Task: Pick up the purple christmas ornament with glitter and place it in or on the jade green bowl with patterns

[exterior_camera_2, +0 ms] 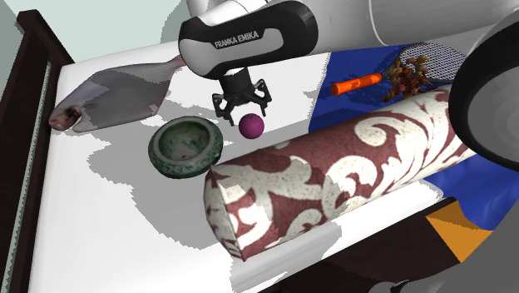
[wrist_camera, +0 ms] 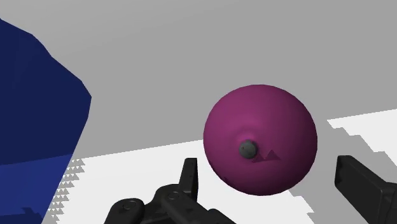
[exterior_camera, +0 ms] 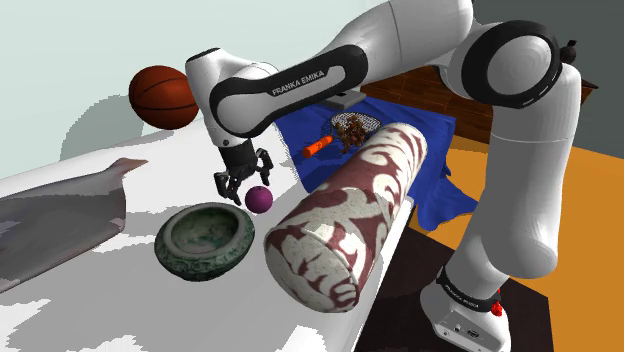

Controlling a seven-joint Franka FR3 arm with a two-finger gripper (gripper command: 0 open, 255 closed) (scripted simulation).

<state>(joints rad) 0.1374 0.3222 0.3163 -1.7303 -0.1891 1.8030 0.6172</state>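
Purple ornament (exterior_camera: 259, 199) (exterior_camera_2: 251, 126) (wrist_camera: 259, 140): plain magenta-purple ball, small grey cap on top seen in the wrist view. It rests on the white surface (exterior_camera: 210, 315) (exterior_camera_2: 116, 225), just beside the green bowl and apart from it, on the side toward the blue cloth

Gripper (exterior_camera: 240, 185) (exterior_camera_2: 243, 106) (wrist_camera: 273, 184): all black, pointing down, hanging low over the ornament. Fingers stand apart; in the wrist view the ball sits between them with a gap on each side, not clasped

Green bowl (exterior_camera: 166, 240) (exterior_camera_2: 158, 150): round, mottled jade with darker patterning on its thick rim, paler inside, upright on the white surface, nothing in it

Bolster (exterior_camera: 345, 215) (exterior_camera_2: 333, 179): long cylinder, white with dark red scrollwork, lying on its side near both ornament and bowl, one end close to the bowl

Blue cloth (exterior_camera: 430, 190) (exterior_camera_2: 491, 179) (wrist_camera: 32, 108): rumpled, spread beneath the bolster's far end; an orange stick-shaped item (exterior_camera: 318, 148) (exterior_camera_2: 356, 84) and a small brown cluster (exterior_camera: 350, 130) (exterior_camera_2: 406, 73) lie on it

Grey fish-like shape: flat on the surface, past the bowl, well apart from the ornament

Basketball (exterior_camera: 164, 96): brownish-orange, behind the arm in the shoulder view
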